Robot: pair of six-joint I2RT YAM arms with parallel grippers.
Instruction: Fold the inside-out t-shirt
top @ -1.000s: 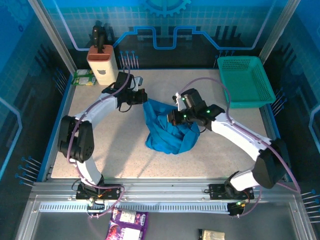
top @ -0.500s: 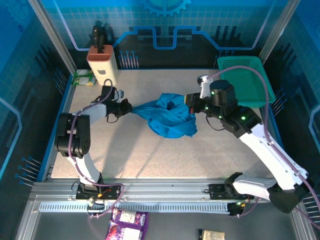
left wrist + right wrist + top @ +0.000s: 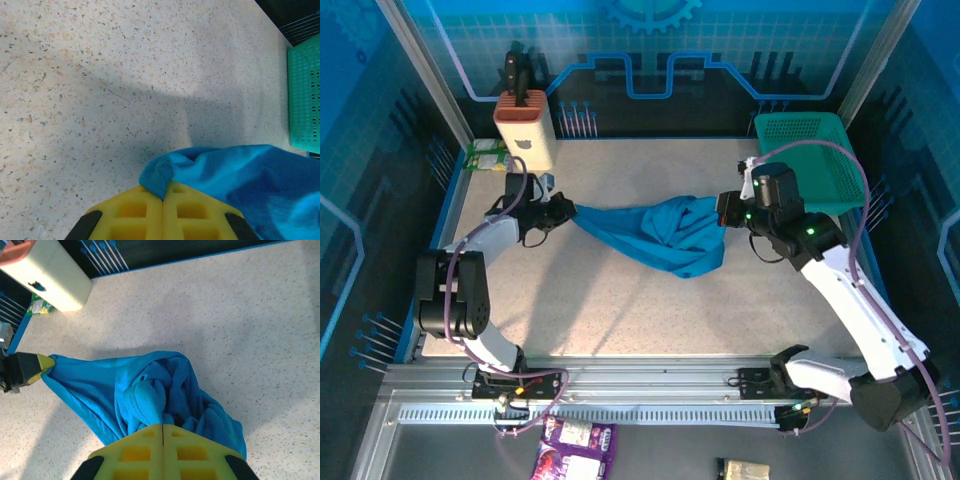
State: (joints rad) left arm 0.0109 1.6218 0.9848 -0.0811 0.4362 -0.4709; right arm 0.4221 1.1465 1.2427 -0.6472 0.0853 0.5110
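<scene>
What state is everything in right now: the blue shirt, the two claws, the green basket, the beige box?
t-shirt, stretched between both grippers, bunched in the middle, not folded.
left gripper, shut on the t-shirt.
right gripper, shut on the t-shirt.
basket, upright, far right.
beige box, standing upright, far left.

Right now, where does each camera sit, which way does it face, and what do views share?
Top external: above and behind the arm bases, looking down on the table; both arms, left gripper and right gripper holding the t-shirt between them.
Left wrist: on the left arm, looking past its shut yellow fingers toward the basket.
Right wrist: on the right arm, past its own fingers toward the left gripper and a cream box.
Shared: both wrist views show pinched t-shirt.
</scene>
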